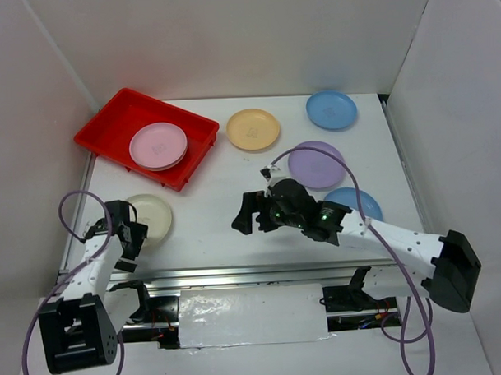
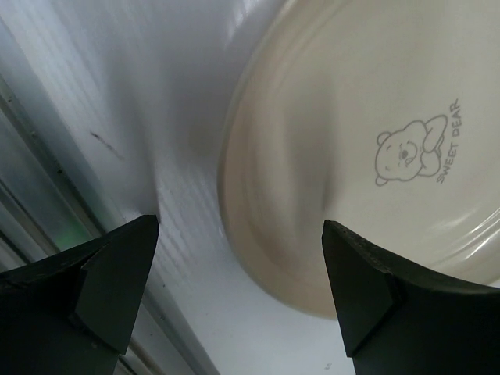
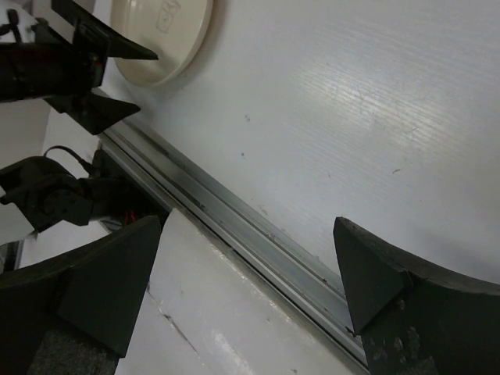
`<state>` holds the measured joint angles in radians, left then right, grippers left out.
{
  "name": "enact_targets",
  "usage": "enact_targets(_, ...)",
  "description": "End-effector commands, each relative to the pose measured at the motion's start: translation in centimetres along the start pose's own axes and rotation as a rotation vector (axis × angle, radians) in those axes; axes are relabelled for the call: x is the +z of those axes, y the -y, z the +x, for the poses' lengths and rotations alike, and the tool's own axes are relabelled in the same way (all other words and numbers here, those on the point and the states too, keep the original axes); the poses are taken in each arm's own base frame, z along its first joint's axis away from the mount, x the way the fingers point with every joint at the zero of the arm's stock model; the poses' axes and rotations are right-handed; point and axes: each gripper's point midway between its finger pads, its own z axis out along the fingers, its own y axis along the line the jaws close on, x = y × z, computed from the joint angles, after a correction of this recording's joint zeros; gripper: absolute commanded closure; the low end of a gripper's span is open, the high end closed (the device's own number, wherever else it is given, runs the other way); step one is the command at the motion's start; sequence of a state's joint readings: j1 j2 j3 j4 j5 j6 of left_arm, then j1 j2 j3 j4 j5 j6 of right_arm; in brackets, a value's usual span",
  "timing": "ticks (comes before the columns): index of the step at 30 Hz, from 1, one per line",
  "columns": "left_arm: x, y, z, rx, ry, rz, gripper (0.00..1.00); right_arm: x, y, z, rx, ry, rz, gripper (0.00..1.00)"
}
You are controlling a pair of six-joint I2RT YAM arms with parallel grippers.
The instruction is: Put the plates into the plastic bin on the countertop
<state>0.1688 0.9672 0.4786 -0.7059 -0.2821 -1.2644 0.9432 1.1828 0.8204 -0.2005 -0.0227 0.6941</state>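
Observation:
The red plastic bin (image 1: 116,118) stands at the back left of the countertop (image 1: 218,197) and holds a pink plate (image 1: 158,145) on top of at least one other. A cream plate (image 1: 151,216) with a bear mark lies at the front left. My left gripper (image 1: 134,234) is open at its near-left edge, and in the left wrist view (image 2: 241,234) the cream plate (image 2: 367,156) lies just ahead, not gripped. My right gripper (image 1: 253,220) is open and empty above the front middle, over the rail in the right wrist view (image 3: 248,234). Orange-yellow (image 1: 252,128), blue (image 1: 331,109) and purple (image 1: 316,165) plates lie loose.
A second blue plate (image 1: 356,203) is partly hidden under my right arm. A metal rail (image 1: 237,274) runs along the front edge. White walls close in the left, back and right sides. The right wrist view shows the cream plate (image 3: 164,31) and my left gripper (image 3: 98,74).

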Motion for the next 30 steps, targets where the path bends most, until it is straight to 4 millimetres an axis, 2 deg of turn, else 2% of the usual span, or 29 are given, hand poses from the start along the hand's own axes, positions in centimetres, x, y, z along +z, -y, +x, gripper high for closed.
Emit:
enact_targets(1, 0.5, 2.3, -1.0, -0.052, 0.025, 0.051, 0.01, -1.8, 0.1, -1.5, 0.001, 0.078, -0.018, 0.00)
enact_targets(3, 0.8, 2.2, -1.1, -0.066, 0.030, 0.037, 0.07, -2.6, 0.8, -1.6, 0.002, 0.103, -0.003, 0.00)
enact_targets(7, 1.3, 0.8, -0.6, -0.081, 0.040, 0.017, 0.38, -3.9, 1.4, -2.2, 0.009, 0.135, 0.003, 0.00)
enact_targets(8, 1.4, 0.6, -0.7, -0.090, 0.045, 0.015, 0.52, -4.3, 1.5, -2.4, 0.012, 0.145, 0.003, 0.00)
enact_targets(10, 1.4, 0.1, -0.8, -0.102, 0.051, 0.016, 0.61, -4.7, 1.5, -2.5, 0.008, 0.150, 0.002, 0.00)
enact_targets(14, 0.9, -1.2, -1.2, -0.114, 0.053, -0.021, 0.90, -5.4, 1.5, -3.0, 0.008, 0.168, 0.002, 0.00)
enact_targets(15, 0.3, -1.0, -1.6, -0.125, 0.067, -0.004, 0.97, -5.5, 1.5, -2.9, 0.008, 0.165, 0.003, 0.00)
enact_targets(17, -0.5, -1.4, -2.2, -0.136, 0.096, -0.004, 1.00, -5.9, 1.4, -2.9, 0.003, 0.166, -0.005, 0.00)
enact_targets(18, -1.4, -2.1, -2.4, -0.142, 0.110, -0.003, 1.00, -6.1, 1.2, -3.0, 0.001, 0.169, -0.010, 0.00)
enact_targets(21, -4.9, -2.0, -4.8, -0.193, 0.217, 0.056, 1.00, -6.6, 1.1, -3.5, 0.002, 0.184, -0.012, 0.00)
enact_targets(22, -6.2, -1.0, -5.3, -0.186, 0.238, 0.118, 1.00, -6.7, 1.1, -3.6, 0.000, 0.186, -0.009, 0.00)
enact_targets(23, -8.9, -0.3, -6.7, -0.197, 0.288, 0.192, 1.00, -7.0, 1.2, -3.9, 0.000, 0.194, -0.002, 0.00)
enact_targets(24, -8.9, -0.4, -6.9, -0.200, 0.300, 0.188, 1.00, -7.1, 1.1, -4.0, -0.003, 0.197, -0.005, 0.00)
enact_targets(26, -11.6, 0.2, -8.3, -0.215, 0.345, 0.242, 1.00, -7.3, 1.2, -4.1, -0.003, 0.203, -0.004, 0.00)
enact_targets(28, -13.3, 0.5, -9.2, -0.211, 0.374, 0.268, 1.00, -7.7, 1.0, -4.4, -0.003, 0.214, -0.007, 0.00)
enact_targets(29, -14.9, 1.3, -9.9, -0.215, 0.391, 0.318, 1.00, -7.8, 1.1, -4.5, -0.008, 0.218, -0.004, 0.00)
enact_targets(30, -16.4, 3.9, -11.1, -0.151, 0.441, 0.437, 1.00, -7.9, 1.2, -4.7, -0.009, 0.221, 0.001, 0.00)
